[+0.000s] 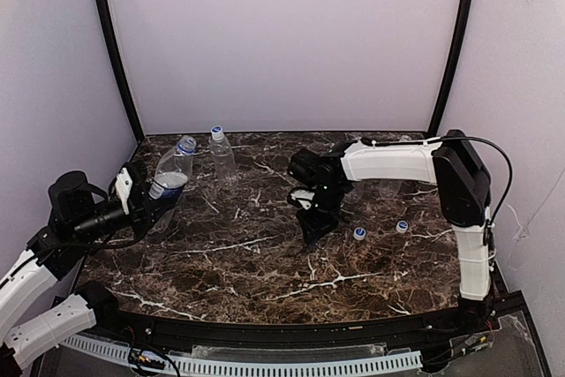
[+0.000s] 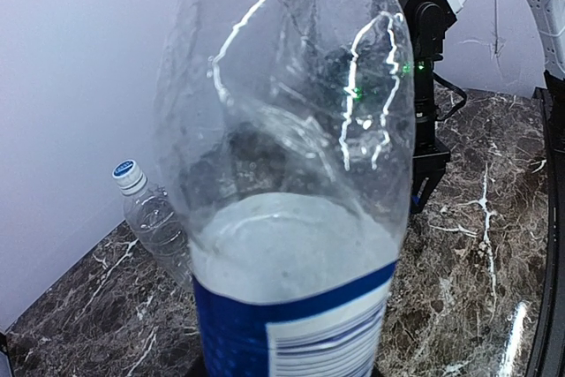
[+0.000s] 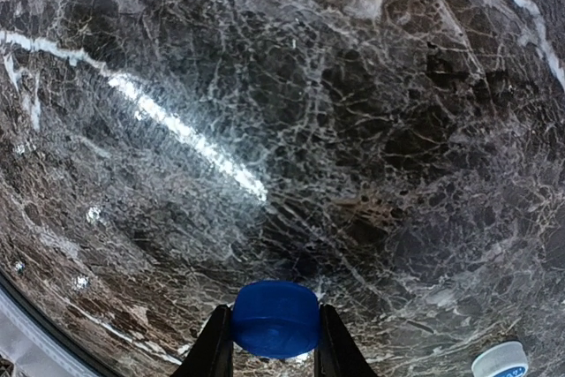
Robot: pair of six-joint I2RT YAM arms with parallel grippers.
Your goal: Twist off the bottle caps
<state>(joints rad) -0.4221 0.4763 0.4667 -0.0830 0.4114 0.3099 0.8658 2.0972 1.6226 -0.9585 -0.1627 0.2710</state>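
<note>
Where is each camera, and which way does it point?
Top external: above and behind the bases, looking down on the marble table; left arm and right arm show.
Left wrist: faces across the table; the labelled bottle in the left gripper fills it, hiding its fingers.
Right wrist: looks down; right gripper pinches the dark blue cap.
Shared: top and left-wrist views both show the right arm.

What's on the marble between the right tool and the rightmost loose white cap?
One more small white round plastic cap lies between the right tool and the rightmost white plastic cap; otherwise bare marble. Top external view shows it.
</note>
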